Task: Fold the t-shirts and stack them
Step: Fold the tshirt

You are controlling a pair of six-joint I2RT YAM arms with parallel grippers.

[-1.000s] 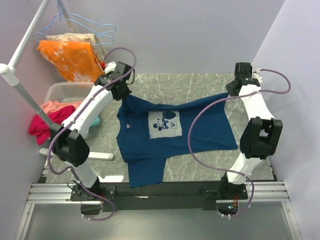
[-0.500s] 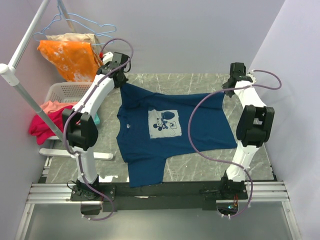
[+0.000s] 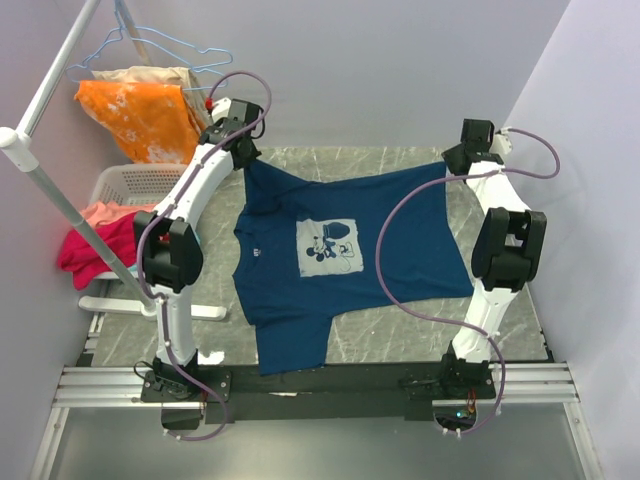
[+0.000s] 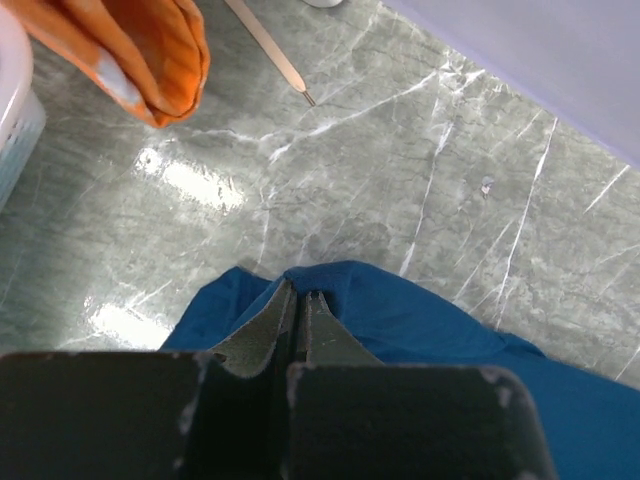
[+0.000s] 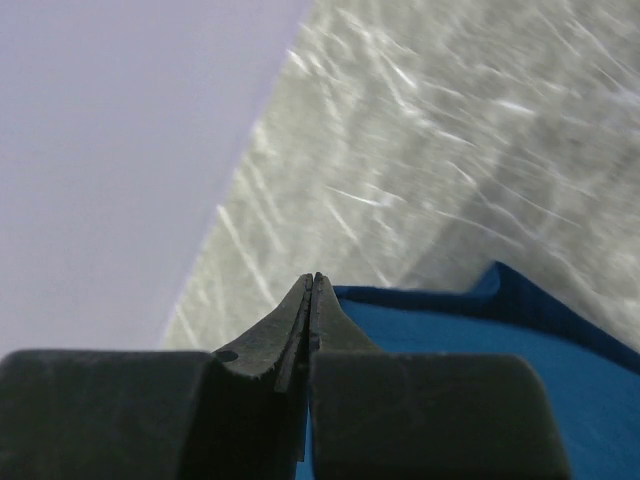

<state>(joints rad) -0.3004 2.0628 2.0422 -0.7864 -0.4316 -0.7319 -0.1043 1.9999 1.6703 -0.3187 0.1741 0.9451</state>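
A navy blue t-shirt [image 3: 340, 260] with a pale square cartoon-mouse print [image 3: 330, 246] lies spread on the marble table [image 3: 400, 160]. One part hangs over the near edge. My left gripper [image 3: 244, 160] is shut on the shirt's far left corner, seen as bunched navy cloth [image 4: 400, 310] around the jaw tips [image 4: 298, 292]. My right gripper [image 3: 453, 166] is shut on the far right corner. In the right wrist view the navy cloth [image 5: 480, 340] lies right beside the closed jaw tips [image 5: 315, 278]. The far edge hangs stretched between both grippers, lifted off the table.
An orange garment [image 3: 140, 115] hangs on a rack [image 3: 45, 185] at the far left and also shows in the left wrist view [image 4: 130, 50]. A white laundry basket [image 3: 135, 182] and red-pink clothes [image 3: 90, 240] lie below it. Walls close in behind and on the right.
Both grippers have moved toward the far wall with the shirt's corners. The far edge is pulled tighter and straighter between them. The rest of the shirt has hardly shifted.
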